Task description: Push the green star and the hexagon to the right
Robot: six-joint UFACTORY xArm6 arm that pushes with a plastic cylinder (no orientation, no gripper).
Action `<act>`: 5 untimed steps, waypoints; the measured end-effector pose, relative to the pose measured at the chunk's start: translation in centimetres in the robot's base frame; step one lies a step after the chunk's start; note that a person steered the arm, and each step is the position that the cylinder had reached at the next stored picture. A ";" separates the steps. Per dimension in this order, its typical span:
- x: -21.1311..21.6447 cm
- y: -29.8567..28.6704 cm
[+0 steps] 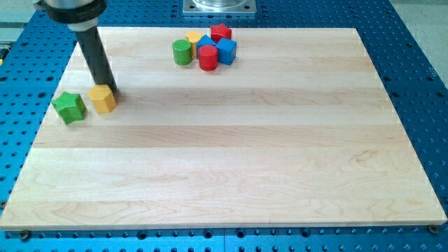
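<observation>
Rod w/ its tip (109,91) sits at the far side of the yellow hexagon (103,99), touching or as good as touching its upper right edge; the very end is partly hidden behind the block, so exact contact can't be told. No gripper on this arm, just the straight dark rod, nothing to open or close and nothing held. Rod leans up and left to the dark mount at the view's top left corner.

Green star (69,107) lies just left of the hexagon, a narrow gap between them, both near the left edge of the wooden board (231,161), abt mid-depth. Star is a touch nearer to the view's bottom than the hexagon.

Far side of the board, centre-left: a tight cluster. Green cylinder (183,52) on its left, yellow block (193,36) behind it, shape unclear. Red cylinder (208,57) at the near side, blue block (226,50) just right of it, another blue block (204,43) tucked in the middle, mostly hidden. Red block (220,31) at the far end, prob star-shaped.

Board rests on a blue perforated table (413,63); grey metal plate (220,6) at top centre.
</observation>
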State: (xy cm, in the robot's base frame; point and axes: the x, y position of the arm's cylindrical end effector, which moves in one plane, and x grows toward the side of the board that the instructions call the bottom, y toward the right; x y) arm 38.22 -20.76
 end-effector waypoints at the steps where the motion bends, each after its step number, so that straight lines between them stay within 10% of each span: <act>1: -3.4 -1.8; 2: -0.3 -9.6; 5: 1.3 -1.4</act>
State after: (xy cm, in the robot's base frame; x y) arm 39.55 -22.17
